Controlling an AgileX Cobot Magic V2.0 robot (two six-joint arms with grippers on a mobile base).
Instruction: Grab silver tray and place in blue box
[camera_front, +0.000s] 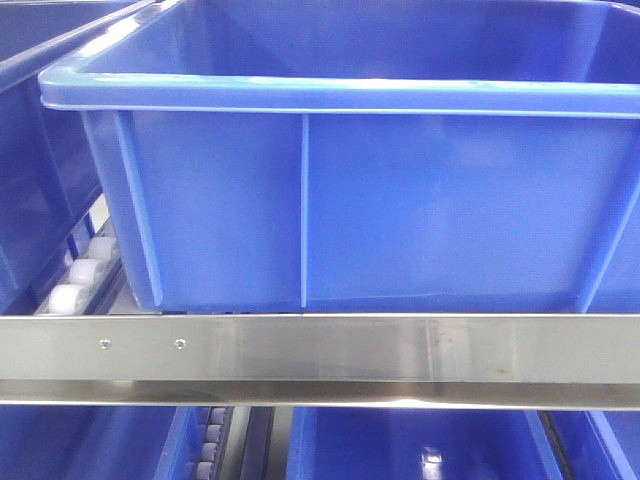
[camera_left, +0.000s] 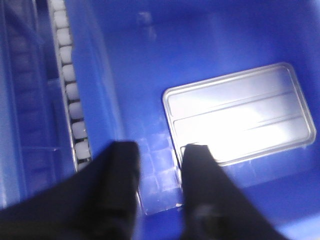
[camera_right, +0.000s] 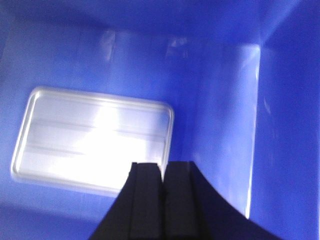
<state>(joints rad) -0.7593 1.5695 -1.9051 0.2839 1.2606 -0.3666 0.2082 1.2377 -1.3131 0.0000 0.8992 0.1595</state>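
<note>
The silver tray (camera_left: 240, 115) (camera_right: 90, 140) lies low inside the blue box (camera_front: 450, 200), flat over its floor, shiny with two long ridges. In the right wrist view my right gripper (camera_right: 163, 165) is shut at the tray's right short rim, which runs straight into the thin line between its fingers. Over the box floor (camera_left: 160, 165) my left gripper (camera_left: 160, 150) is open, with its right finger (camera_left: 197, 160) above the tray's near left corner and nothing held. The front view shows the box's outside and the upper inside of its walls, with no gripper or tray.
The box stands on a shelf with white rollers (camera_front: 80, 285) (camera_left: 70, 90) behind a steel rail (camera_front: 320, 350). Another blue box (camera_front: 40, 150) stands to its left, and more blue bins (camera_front: 420, 440) sit below. Box walls (camera_right: 285, 125) close in on the right gripper.
</note>
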